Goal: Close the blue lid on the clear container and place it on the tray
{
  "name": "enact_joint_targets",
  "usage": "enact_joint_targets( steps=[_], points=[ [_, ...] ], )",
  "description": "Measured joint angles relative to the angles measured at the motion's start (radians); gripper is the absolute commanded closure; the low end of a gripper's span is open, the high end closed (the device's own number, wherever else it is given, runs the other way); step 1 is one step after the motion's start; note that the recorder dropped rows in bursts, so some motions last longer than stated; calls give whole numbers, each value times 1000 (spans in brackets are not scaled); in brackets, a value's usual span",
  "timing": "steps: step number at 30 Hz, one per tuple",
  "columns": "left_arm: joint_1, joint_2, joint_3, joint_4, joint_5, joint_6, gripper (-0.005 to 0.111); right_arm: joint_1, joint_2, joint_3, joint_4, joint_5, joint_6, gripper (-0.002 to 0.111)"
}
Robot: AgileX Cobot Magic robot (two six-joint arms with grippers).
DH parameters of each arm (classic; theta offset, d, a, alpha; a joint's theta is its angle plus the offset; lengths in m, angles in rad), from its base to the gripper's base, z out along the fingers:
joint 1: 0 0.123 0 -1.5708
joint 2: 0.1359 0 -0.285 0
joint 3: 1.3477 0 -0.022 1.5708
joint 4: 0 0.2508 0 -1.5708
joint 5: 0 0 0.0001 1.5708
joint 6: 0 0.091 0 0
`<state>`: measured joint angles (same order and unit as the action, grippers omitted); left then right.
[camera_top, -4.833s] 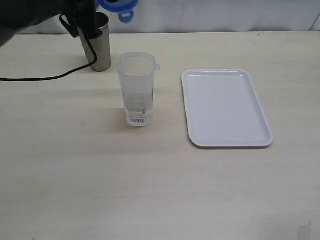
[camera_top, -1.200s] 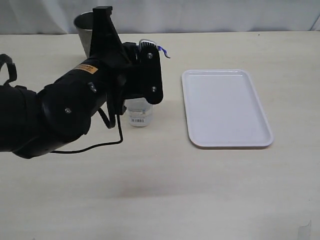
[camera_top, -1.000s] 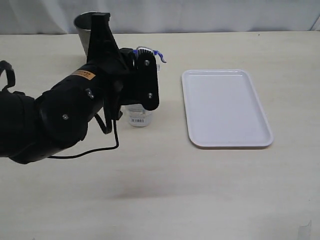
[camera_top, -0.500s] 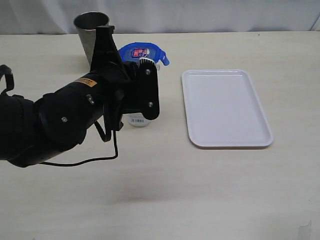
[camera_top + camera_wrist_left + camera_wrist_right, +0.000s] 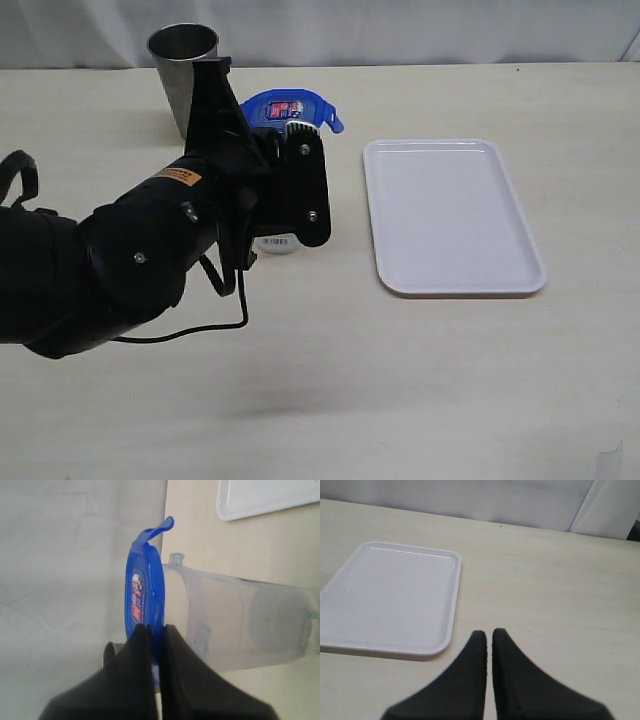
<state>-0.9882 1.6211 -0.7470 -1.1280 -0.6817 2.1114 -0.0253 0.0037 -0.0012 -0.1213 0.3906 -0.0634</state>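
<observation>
Reaching in from the left of the exterior view, the black left arm (image 5: 130,260) is covering most of the tall, tapered, translucent plastic container (image 5: 275,243), which is standing upright on the pale wooden table (image 5: 400,380). Only the container's base with its barcode label is showing there. Behind the arm, the grey metal cup (image 5: 183,55) is standing upright at the back of the table.

The left gripper (image 5: 154,630) is pinching the small round blue plastic lid (image 5: 145,595) by its edge, its jaws pressing on the lid's two faces. The lid is lying across the container's mouth, with its colourful sticker facing away from the container and one snap flap sticking outward. Whether it is pressed home I cannot tell.

Further right, well apart from the container, the flat white rectangular plastic tray (image 5: 455,215) is lying on the table. The right gripper (image 5: 489,635) is pointing at the table near one corner of the tray, its jaws pressed together.
</observation>
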Motion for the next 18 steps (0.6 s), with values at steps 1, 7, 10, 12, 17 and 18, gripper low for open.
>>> enact_joint_targets(
  steps=[1, 7, 10, 12, 17, 18],
  points=[
    [-1, 0, 0, 0, -2, 0, 107, 0, 0, 0, 0, 0, 0, 104],
    [-1, 0, 13, -19, -13, 0, 107, 0, 0, 0, 0, 0, 0, 104],
    [-1, 0, 42, -9, -26, 0, 107, 0, 0, 0, 0, 0, 0, 104],
    [-1, 0, 46, -2, -31, 0, 107, 0, 0, 0, 0, 0, 0, 104],
    [-5, 0, 46, 14, -63, 0, 107, 0, 0, 0, 0, 0, 0, 104],
    [-7, 0, 46, 16, -63, 0, 107, 0, 0, 0, 0, 0, 0, 104]
  ],
)
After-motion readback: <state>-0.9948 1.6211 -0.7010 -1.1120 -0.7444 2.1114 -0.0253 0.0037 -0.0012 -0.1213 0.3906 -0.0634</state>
